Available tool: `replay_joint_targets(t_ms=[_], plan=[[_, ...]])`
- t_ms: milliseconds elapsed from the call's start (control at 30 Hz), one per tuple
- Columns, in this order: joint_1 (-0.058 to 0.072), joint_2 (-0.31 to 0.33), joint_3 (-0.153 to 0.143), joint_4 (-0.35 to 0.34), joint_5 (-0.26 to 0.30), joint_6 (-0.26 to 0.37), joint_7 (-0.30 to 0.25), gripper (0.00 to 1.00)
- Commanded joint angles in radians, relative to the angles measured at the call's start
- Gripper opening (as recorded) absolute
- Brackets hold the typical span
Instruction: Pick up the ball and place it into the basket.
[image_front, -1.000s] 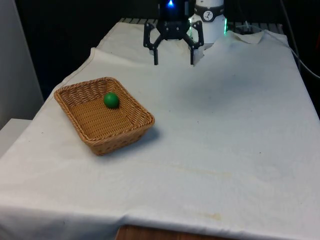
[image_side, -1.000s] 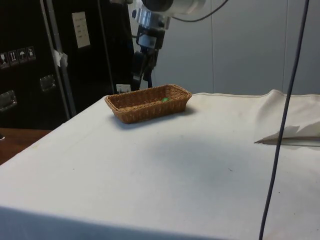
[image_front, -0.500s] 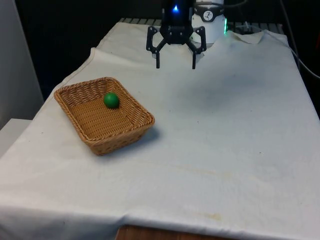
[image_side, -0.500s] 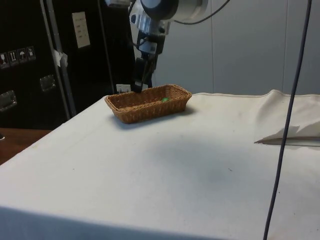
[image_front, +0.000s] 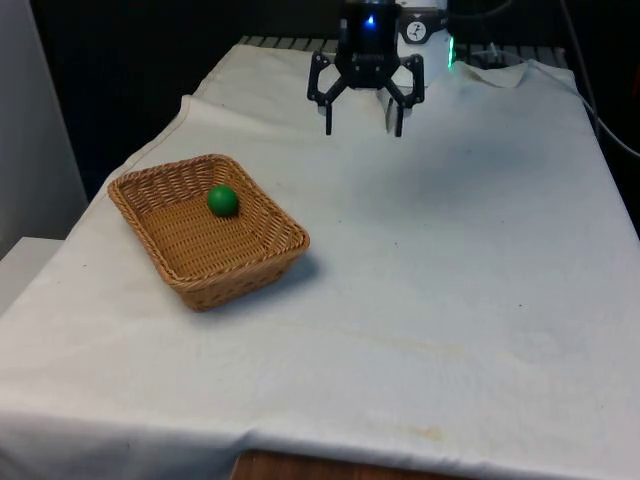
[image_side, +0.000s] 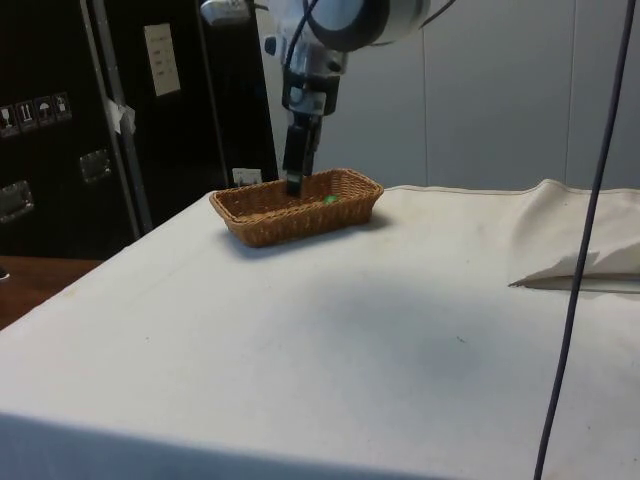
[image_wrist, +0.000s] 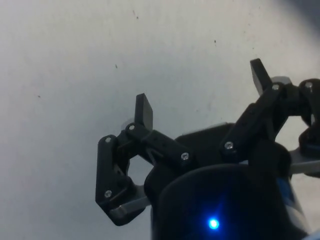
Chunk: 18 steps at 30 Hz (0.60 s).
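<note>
A green ball lies inside the brown wicker basket, near its far end; in the side view the ball peeks over the basket rim. My black gripper hangs open and empty above the white cloth around mid-table, well off to the front view's right of the basket. From the side, the gripper hangs in front of the basket's far wall. The wrist view has the gripper over bare cloth, fingers spread wide.
The white cloth covers the table, with folds bunched at the far right corner. A thin cable hangs down at the side view's right. The table's front edge shows brown wood.
The open gripper has moved toward the front view's right and a little lower, further away from the basket. The ball has stayed in the basket.
</note>
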Motion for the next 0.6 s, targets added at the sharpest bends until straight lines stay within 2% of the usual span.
replay_joint_targets(t_ms=[0,33,67,100,233,367,400,433,567], plan=[[0.007,0.009,-0.013,-0.003,-0.049,-0.001,0.033,1.0],[0.007,0.007,-0.013,-0.005,-0.061,-0.003,0.038,1.0],[0.0,-0.005,0.002,-0.005,-0.025,-0.003,0.013,1.0],[0.006,0.004,-0.012,-0.006,-0.073,-0.006,0.045,1.0],[0.003,0.001,-0.014,-0.003,-0.119,-0.026,0.069,1.0],[0.003,0.0,-0.016,0.001,-0.144,-0.043,0.081,1.0],[-0.001,-0.011,-0.004,-0.006,-0.114,-0.034,0.059,1.0],[0.003,0.0,-0.017,0.003,-0.148,-0.048,0.083,1.0],[0.002,-0.001,-0.018,0.014,-0.162,-0.082,0.09,1.0]])
